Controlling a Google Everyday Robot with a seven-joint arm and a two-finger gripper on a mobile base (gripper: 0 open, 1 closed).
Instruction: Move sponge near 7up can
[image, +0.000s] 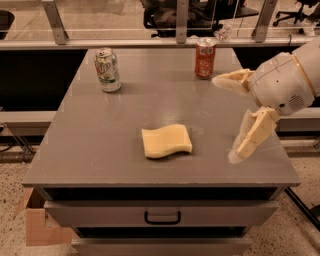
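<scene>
The pale-yellow sponge (166, 141) lies flat on the grey table (100, 145), a little in front of its middle. The white-and-green 7up can (107, 69) stands upright at the back left of the table. My gripper (226, 117) is above the right side of the table, to the right of the sponge and apart from it. Its two cream fingers (252, 135) are spread wide, one pointing left at the back and one hanging down at the front. It holds nothing.
A red-orange can (205, 58) stands at the back right of the table, just behind my gripper. The table has a drawer with a black handle (162, 218) in front. A cardboard box (40, 225) sits on the floor at the lower left. A rail runs behind the table.
</scene>
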